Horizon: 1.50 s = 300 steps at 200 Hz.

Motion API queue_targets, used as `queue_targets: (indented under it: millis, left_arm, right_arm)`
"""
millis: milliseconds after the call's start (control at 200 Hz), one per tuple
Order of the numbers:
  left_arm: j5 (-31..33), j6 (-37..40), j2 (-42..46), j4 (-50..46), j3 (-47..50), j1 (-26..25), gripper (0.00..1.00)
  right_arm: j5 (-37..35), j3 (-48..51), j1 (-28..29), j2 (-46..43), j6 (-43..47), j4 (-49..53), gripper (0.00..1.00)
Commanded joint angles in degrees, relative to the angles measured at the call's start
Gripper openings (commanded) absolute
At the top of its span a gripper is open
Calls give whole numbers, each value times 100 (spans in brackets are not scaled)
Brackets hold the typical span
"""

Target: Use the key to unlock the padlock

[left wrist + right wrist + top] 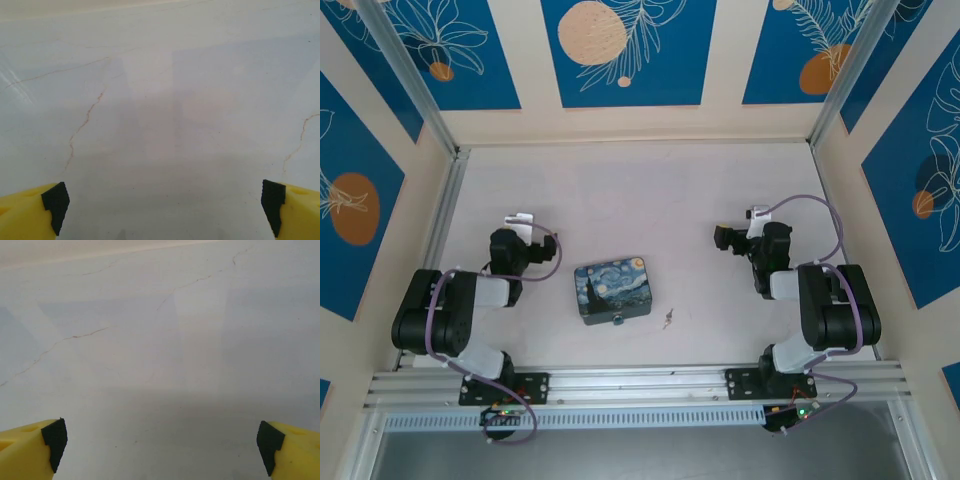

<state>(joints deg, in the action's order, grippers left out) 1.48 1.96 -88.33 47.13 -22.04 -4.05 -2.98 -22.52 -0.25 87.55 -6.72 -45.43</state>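
The tiny teal-blue padlock (617, 321) hangs at the front edge of the dark-blue starry-night box (613, 288) in the middle of the table. The small silvery key (668, 319) lies flat on the table just right of the box's front corner. My left gripper (162, 200) is open, its yellow fingers (30, 215) with black pads wide apart over bare table. My right gripper (162, 440) is open too, its fingers (292, 450) spread, nothing between them. Both arms sit folded, left arm (450, 310) left of the box, right arm (830, 305) well right of the key.
The pale marbled table (640, 190) is enclosed by walls with blue floral panels and metal posts. An aluminium rail (640, 385) runs along the near edge under the arm bases. There is free room behind the box and on both sides of it.
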Motion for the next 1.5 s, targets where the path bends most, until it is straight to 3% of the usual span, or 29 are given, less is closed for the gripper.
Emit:
queue_targets:
  millis: [0, 715, 830, 1035, 1140, 1300, 1495]
  left_arm:
    - [-148, 66, 35, 29, -107, 80, 100]
    - [-155, 38, 80, -52, -132, 115, 100]
    - [100, -57, 422, -896, -434, 118, 100]
    - [377, -265, 993, -2029, -717, 107, 100]
    - [522, -603, 1358, -2844, -1054, 99, 100]
    - [462, -1651, 1852, -4417, -1673, 93, 100]
    - [-273, -2871, 1926, -6728, -2539, 80, 100]
  right_arm:
    - [45, -138, -10, -27, 148, -72, 99]
    - [202, -130, -151, -121, -4, -78, 99]
    - [55, -507, -181, -688, -82, 1093, 99]
    - [6, -822, -118, -1184, -286, 2076, 99]
    - [-341, -1365, -198, -1283, -1536, 3281, 99]
    - [918, -2125, -390, -944, -2227, 4445, 99]
    - [1724, -2287, 159, -1045, -2504, 5375, 92]
